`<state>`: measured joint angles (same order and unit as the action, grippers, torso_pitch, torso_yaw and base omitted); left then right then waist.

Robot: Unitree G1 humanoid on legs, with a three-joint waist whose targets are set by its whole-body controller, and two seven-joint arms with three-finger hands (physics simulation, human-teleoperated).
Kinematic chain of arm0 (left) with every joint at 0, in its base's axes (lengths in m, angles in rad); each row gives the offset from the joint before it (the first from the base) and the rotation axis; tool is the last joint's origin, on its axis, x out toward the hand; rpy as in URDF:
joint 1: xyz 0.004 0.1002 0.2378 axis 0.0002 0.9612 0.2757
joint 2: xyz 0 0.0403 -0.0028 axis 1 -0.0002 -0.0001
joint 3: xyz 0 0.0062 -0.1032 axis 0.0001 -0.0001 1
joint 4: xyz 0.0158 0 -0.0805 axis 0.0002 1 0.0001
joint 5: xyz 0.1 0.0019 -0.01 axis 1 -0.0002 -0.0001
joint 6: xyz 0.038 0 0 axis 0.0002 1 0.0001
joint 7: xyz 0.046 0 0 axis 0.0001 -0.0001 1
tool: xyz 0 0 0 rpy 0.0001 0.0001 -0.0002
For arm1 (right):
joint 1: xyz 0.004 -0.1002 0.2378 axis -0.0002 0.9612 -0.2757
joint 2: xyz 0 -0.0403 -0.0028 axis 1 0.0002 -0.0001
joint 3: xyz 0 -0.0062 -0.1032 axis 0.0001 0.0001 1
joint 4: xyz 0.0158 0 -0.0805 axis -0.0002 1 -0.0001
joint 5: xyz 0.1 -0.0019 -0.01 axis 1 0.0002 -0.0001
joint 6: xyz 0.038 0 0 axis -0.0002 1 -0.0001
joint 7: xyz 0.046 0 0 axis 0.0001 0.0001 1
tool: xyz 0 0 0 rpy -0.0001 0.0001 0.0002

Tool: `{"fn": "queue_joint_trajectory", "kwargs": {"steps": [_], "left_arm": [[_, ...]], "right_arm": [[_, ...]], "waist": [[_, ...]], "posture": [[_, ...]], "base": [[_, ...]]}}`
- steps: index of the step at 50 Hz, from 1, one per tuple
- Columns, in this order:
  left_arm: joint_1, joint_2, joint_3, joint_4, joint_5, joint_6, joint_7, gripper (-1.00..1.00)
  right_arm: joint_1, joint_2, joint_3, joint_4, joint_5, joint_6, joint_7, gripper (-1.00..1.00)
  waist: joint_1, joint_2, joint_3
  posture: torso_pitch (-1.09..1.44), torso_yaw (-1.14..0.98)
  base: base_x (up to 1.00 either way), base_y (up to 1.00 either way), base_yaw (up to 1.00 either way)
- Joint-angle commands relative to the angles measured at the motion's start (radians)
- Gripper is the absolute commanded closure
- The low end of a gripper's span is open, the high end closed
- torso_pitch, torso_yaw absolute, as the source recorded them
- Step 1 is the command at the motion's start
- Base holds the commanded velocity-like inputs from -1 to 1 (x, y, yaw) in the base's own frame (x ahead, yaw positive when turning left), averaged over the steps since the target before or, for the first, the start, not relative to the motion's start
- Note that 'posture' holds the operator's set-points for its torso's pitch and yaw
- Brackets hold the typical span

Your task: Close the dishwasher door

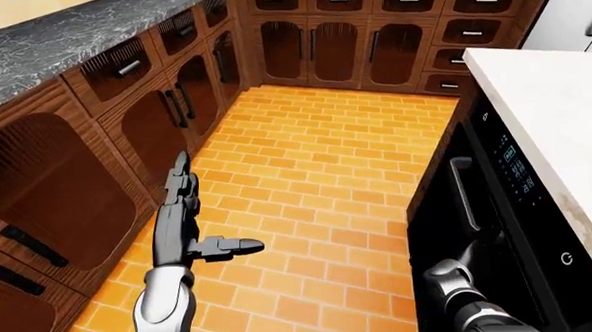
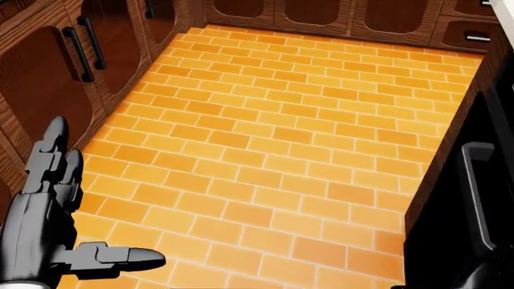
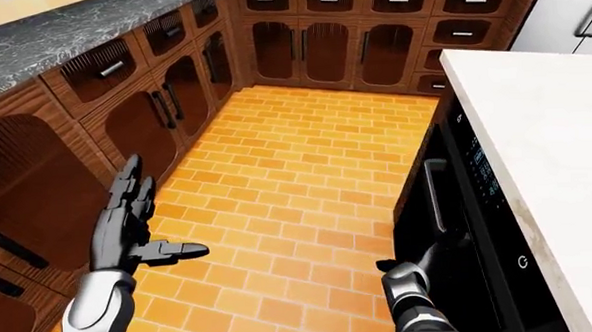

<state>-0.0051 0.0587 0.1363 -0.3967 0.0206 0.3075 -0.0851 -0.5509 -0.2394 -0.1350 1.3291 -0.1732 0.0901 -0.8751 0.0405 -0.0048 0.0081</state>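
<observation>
The dishwasher point(image 1: 499, 225) sits under the white countertop point(image 1: 564, 102) at the right of the left-eye view, a black front with a vertical bar handle point(image 1: 464, 192) and a lit control strip along its upper edge. Its door looks upright and close to flush, so I judge the closing push to be at or near its end; whether a gap remains I cannot tell from here.

The right hand point(image 3: 409, 275) is low at the door's face, just below the handle. It seems to be against the panel, but its fingers are partly cut off by the frame and I cannot tell how they are set. The left hand point(image 1: 183, 216) hangs free over the orange brick floor point(image 1: 326, 150), fingers straight and together, thumb stuck out sideways, gripping nothing.

If the door is not latched, the next move would call for a firm, square press near the handle.

The dishwasher's lower part is out of frame.
</observation>
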Motion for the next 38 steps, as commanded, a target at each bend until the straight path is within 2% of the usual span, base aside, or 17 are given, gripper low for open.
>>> {"fn": "queue_joint_trajectory", "kwargs": {"steps": [1, 8, 9, 16, 25, 38], "left_arm": [[-0.02, 0.006, 0.007, -0.041, 0.0, -0.029, 0.002, -1.0], [-0.019, 0.005, 0.009, -0.044, -0.003, -0.031, -0.002, -1.0], [-0.025, 0.006, 0.008, -0.033, 0.0, -0.035, 0.001, -1.0], [-0.029, 0.007, 0.01, -0.032, -0.002, -0.032, 0.003, -1.0], [-0.033, 0.009, 0.012, -0.026, -0.004, -0.034, 0.003, -1.0], [-0.028, 0.009, 0.011, -0.031, -0.004, -0.035, 0.003, -1.0]], "right_arm": [[-0.011, -0.064, -0.023, -0.017, 0.0, 0.013, -0.044, -1.0], [0.008, -0.107, -0.041, -0.027, 0.022, 0.014, -0.045, -1.0], [0.028, -0.136, -0.057, -0.045, 0.039, 0.014, -0.046, -1.0], [0.045, -0.155, -0.058, -0.047, 0.061, 0.008, -0.047, -1.0], [0.057, -0.219, -0.077, -0.062, 0.082, 0.024, -0.03, -1.0], [0.093, -0.239, -0.092, -0.043, 0.107, -0.004, -0.028, -1.0]], "waist": [[-0.012, -0.006, -0.017], [-0.009, -0.007, -0.018], [-0.008, -0.007, -0.018], [-0.007, -0.008, -0.017], [-0.007, -0.01, -0.007], [-0.004, -0.025, 0.007]], "posture": [[0.0, 0.0], [0.0, 0.0], [0.0, 0.0], [0.0, 0.0], [0.0, 0.0], [0.0, 0.0]], "base": [[0.0, 0.0, 0.0], [0.0, 0.0, 0.0], [0.0, 0.0, 0.0], [0.0, 0.0, 0.0], [0.0, 0.0, 0.0], [0.0, 0.0, 0.0]]}}
